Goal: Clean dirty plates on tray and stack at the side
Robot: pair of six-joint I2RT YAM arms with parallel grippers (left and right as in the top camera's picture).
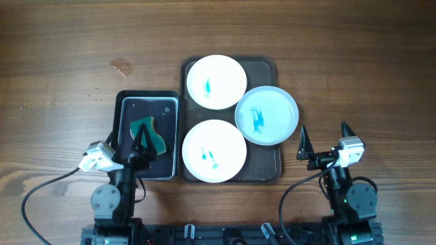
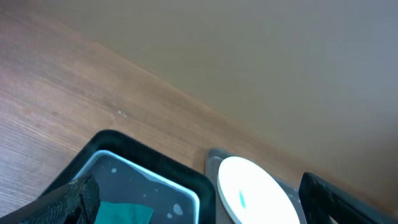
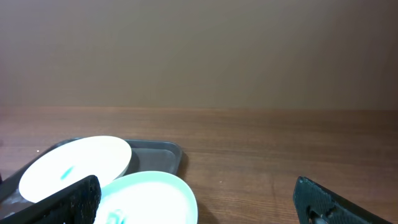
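Note:
A dark tray (image 1: 268, 68) holds three plates with blue-green smears: a white one at the back (image 1: 216, 82), a white one at the front (image 1: 213, 151) and a pale blue one at the right (image 1: 266, 115). A teal sponge (image 1: 149, 131) lies in a black water basin (image 1: 170, 163) left of the tray. My left gripper (image 1: 139, 139) is open over the basin, right above the sponge. My right gripper (image 1: 324, 133) is open and empty, right of the tray's front corner. The right wrist view shows the pale blue plate (image 3: 149, 196) and the back plate (image 3: 78, 165).
A small wet mark (image 1: 122, 67) is on the wooden table (image 1: 61, 102) at the left. Bare wood lies right of the tray (image 1: 368, 88). The left wrist view shows the basin's rim (image 2: 149, 163) and the back plate (image 2: 252, 190).

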